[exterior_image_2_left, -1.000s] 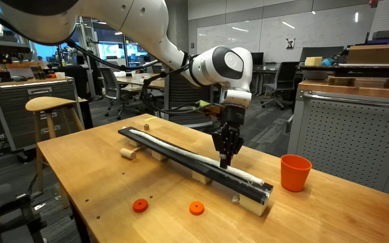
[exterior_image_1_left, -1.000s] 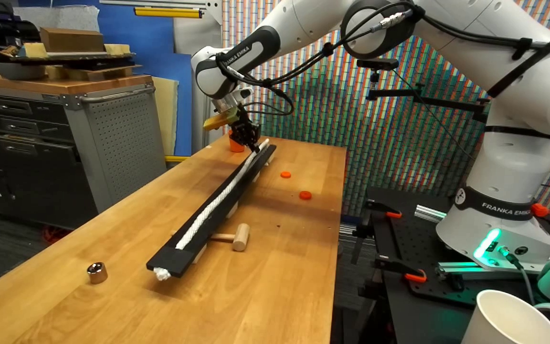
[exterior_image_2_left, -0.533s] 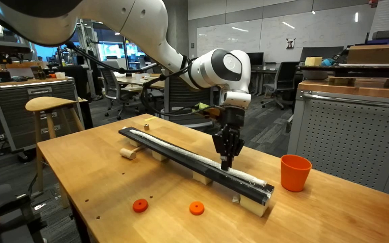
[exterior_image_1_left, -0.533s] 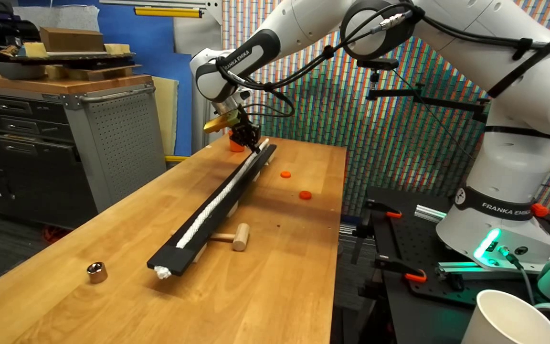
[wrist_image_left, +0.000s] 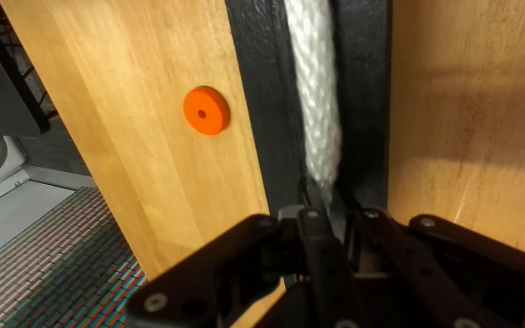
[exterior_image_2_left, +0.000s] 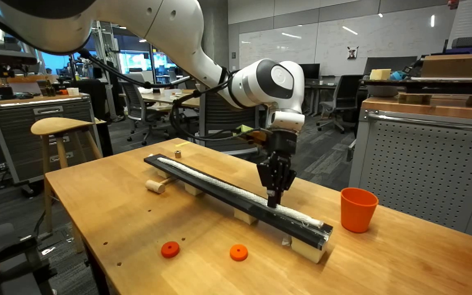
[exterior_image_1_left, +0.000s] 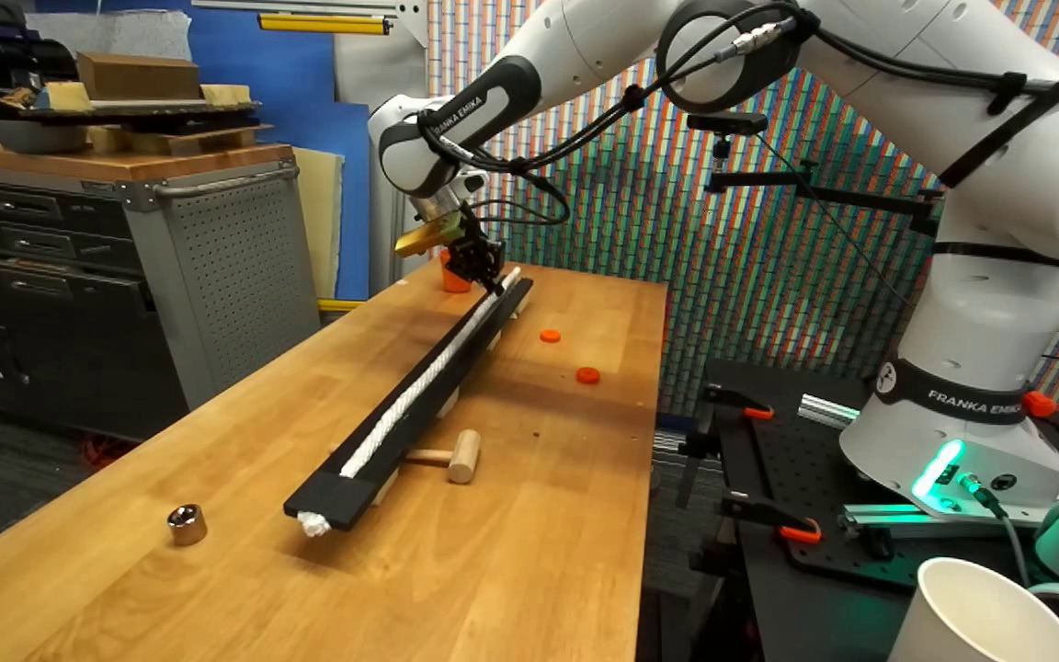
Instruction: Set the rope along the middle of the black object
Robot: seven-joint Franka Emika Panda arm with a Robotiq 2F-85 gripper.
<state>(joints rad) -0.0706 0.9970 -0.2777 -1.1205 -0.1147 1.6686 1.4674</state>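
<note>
The white rope (exterior_image_1_left: 405,402) lies lengthwise on the long black bar (exterior_image_1_left: 332,499). Both also show in an exterior view, rope (exterior_image_2_left: 297,214) and bar (exterior_image_2_left: 293,230). Near the orange cup, the rope's end lies toward the bar's far side, off its middle line. My gripper (exterior_image_2_left: 273,203) points down at this end part, fingertips at the bar's top. In the wrist view the rope (wrist_image_left: 315,91) runs along the bar (wrist_image_left: 262,91) and narrows between the close-set fingertips of my gripper (wrist_image_left: 324,191). It appears shut on the rope. The rope beyond the fingers is hidden there.
An orange cup (exterior_image_2_left: 358,209) stands beside the bar's end. Two orange discs (exterior_image_2_left: 170,249) (exterior_image_2_left: 239,252) lie on the table. A wooden mallet (exterior_image_1_left: 464,457) reaches under the bar. Wooden blocks (exterior_image_2_left: 307,249) prop the bar up. A metal socket (exterior_image_1_left: 187,524) stands near its other end.
My gripper has sunk very slightly at the same spot on the rope. The bar and rope have shifted a tiny bit toward the cup end. Nothing else has moved.
</note>
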